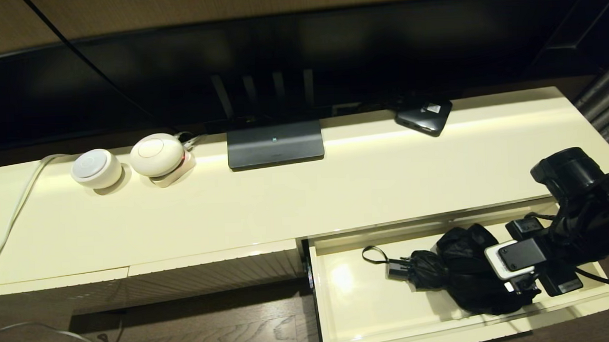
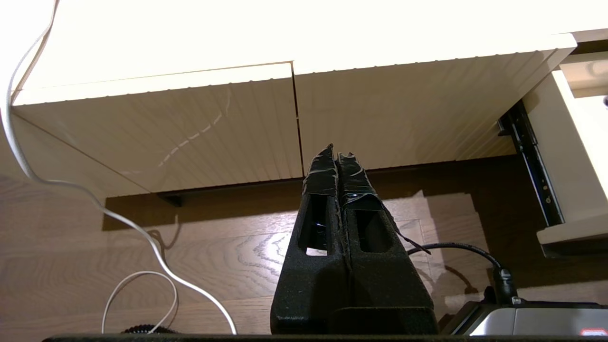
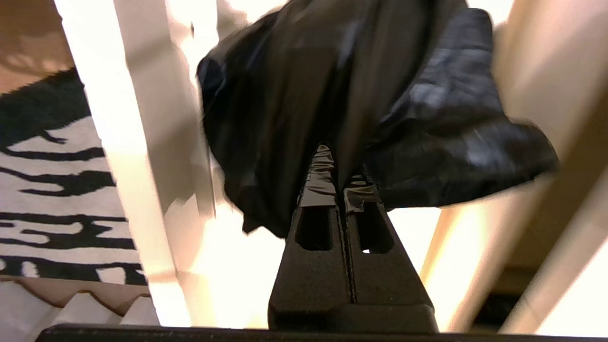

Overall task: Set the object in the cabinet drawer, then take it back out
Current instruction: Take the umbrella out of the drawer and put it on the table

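One black baggy umbrella (image 1: 463, 272) in open drawer (image 1: 362, 312), handle leftward.

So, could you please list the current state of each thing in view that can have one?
cabinet drawer: pulled open.
umbrella: folded, fabric loose, lying in the drawer.
right gripper: shut on the umbrella's fabric.
left gripper: shut, empty, held up in front of the cabinet.
ribbed panels: closed.
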`<state>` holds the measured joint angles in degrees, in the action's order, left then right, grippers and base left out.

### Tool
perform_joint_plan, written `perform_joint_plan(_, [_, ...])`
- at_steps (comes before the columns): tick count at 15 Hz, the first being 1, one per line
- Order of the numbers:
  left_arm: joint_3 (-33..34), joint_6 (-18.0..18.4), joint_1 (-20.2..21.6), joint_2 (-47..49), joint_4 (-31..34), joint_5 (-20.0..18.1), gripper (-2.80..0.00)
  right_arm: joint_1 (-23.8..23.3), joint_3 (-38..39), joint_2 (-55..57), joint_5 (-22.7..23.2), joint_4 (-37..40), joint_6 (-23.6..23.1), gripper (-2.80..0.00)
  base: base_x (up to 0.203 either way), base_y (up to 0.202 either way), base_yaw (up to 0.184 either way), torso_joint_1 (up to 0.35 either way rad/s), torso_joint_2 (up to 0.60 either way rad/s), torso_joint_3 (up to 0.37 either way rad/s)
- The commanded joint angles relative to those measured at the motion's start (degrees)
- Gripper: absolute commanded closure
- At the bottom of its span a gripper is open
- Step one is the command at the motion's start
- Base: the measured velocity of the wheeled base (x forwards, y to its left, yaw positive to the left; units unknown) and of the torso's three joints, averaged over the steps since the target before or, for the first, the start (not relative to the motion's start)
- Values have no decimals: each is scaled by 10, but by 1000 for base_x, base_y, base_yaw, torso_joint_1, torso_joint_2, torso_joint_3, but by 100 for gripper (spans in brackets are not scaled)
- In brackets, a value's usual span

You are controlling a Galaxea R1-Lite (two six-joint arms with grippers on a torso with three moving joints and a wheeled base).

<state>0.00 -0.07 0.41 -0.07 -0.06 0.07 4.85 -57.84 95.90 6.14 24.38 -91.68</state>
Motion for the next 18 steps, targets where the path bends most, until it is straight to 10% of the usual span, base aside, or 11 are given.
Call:
perform_joint_plan(1, [2,0,0,1,0,0,0,1,3,-51,2,2,-3,0,0,0,0,0,0,0])
perform_joint_plan(18, [2,0,0,1,1,0,0,2,10,-240,26,-1,66,0,0,0,0,0,0,0])
